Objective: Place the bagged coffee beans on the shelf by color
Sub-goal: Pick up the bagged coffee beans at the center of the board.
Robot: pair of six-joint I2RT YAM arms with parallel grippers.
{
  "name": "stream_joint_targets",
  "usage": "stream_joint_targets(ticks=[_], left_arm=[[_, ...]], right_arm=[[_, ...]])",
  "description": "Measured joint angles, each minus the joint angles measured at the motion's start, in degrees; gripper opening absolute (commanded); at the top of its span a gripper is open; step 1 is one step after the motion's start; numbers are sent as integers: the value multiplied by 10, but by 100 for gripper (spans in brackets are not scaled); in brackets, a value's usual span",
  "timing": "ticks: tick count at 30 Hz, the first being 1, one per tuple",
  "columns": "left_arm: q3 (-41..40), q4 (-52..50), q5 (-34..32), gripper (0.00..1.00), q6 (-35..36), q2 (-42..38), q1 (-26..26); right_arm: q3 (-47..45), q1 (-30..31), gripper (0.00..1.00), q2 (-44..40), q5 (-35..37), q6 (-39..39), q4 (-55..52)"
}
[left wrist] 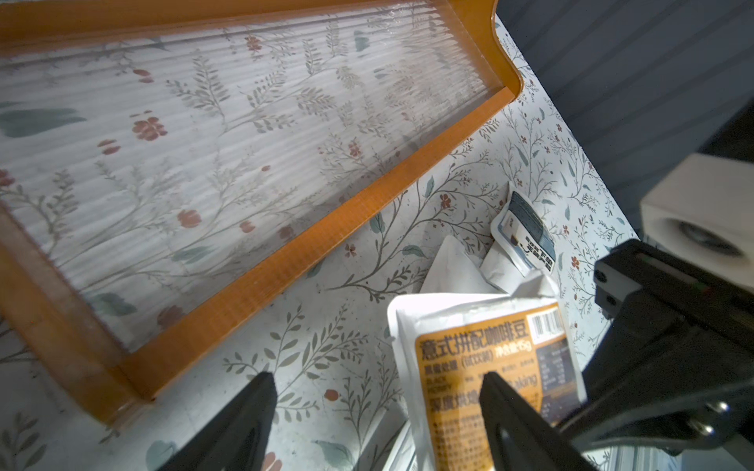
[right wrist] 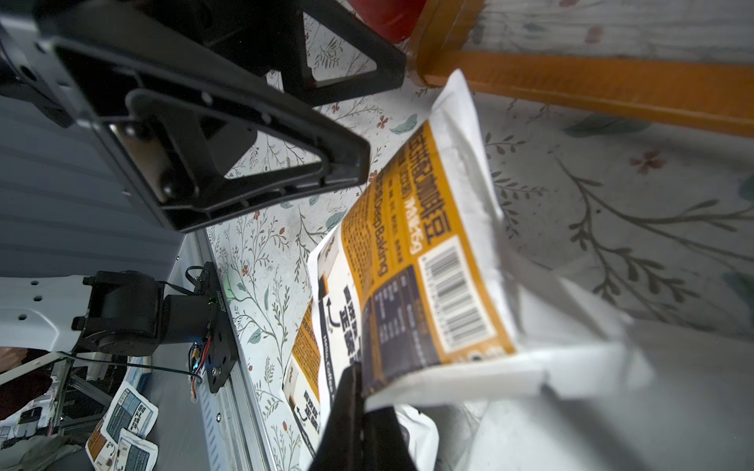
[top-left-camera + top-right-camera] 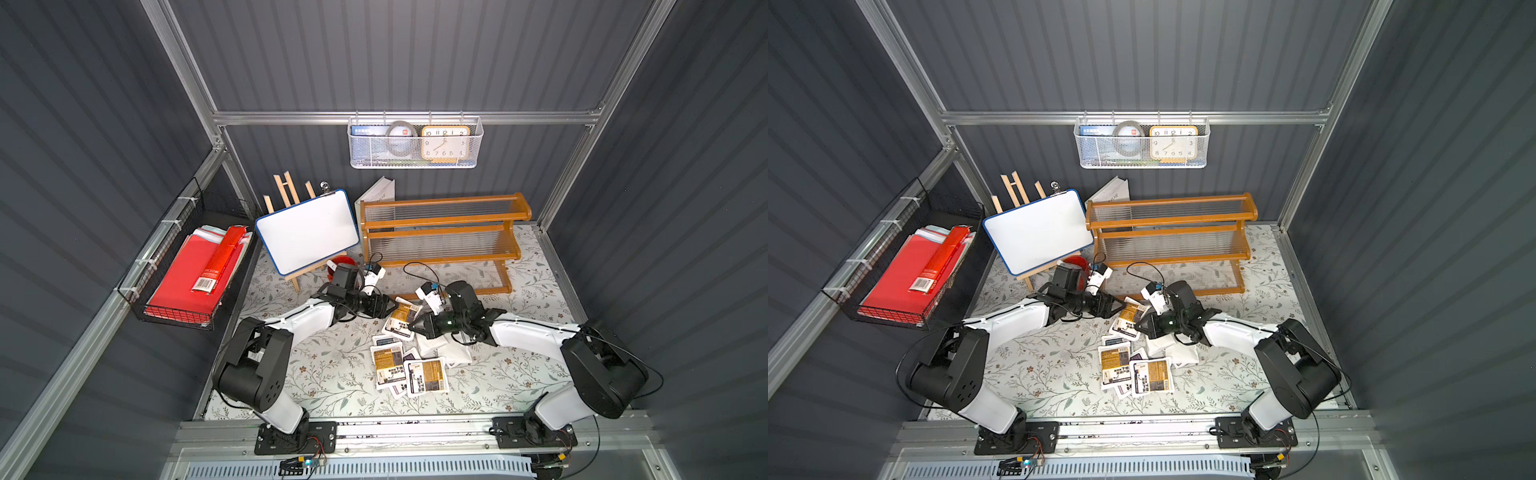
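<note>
The right gripper point(image 3: 412, 326) point(image 3: 1140, 326) point(image 2: 355, 401) is clamped on the white sealed end of one amber-labelled pouch point(image 3: 402, 316) point(image 3: 1128, 316) point(image 2: 428, 261) and holds it off the bench point(image 3: 324, 374), label up. The pouch hangs over the middle of the bench, just in front of the left end of the shelf's lowest tier. From the other side, the left gripper point(image 3: 390, 306) point(image 3: 1119, 305) point(image 1: 377, 377) point(image 2: 369, 122) has its jaws spread wide at the pouch's free end. In the left wrist view one finger point(image 1: 502, 403) stands in front of the amber label and the other finger is out over the floral cover. Whether either finger touches the pouch cannot be told. The shelf point(image 3: 440, 220) point(image 3: 1167, 220) point(image 1: 326, 236) point(image 2: 591, 89), an orange-brown stepped rack with clear ribbed tiers, stands along the back edge of the bench, toward the back right corner. The rest of the pouches lie in a loose pile point(image 3: 411, 365) point(image 3: 1136, 368) in the middle of the bench, toward the front edge. Two amber labels face up on top, a blue-grey one point(image 3: 386, 341) is at the back of the pile, and plain white backs point(image 3: 444, 351) lie under the right gripper's arm. A whiteboard point(image 3: 307, 230) on a small easel stands to the left of the shelf near the back edge, with a red thing point(image 3: 345, 262) half hidden behind the left arm.
</note>
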Motion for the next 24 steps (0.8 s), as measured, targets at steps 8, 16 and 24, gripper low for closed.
stream_joint_targets(ticks=[8,16,24], left_arm=[[17,-24,71,81,20,19,3],[25,-47,115,76,35,24,5],[34,-56,171,34,41,46,5]], right_arm=[[1,-6,0,5,3,16,60],[5,-18,0,11,3,22,91],[5,-29,0,2,3,22,92]])
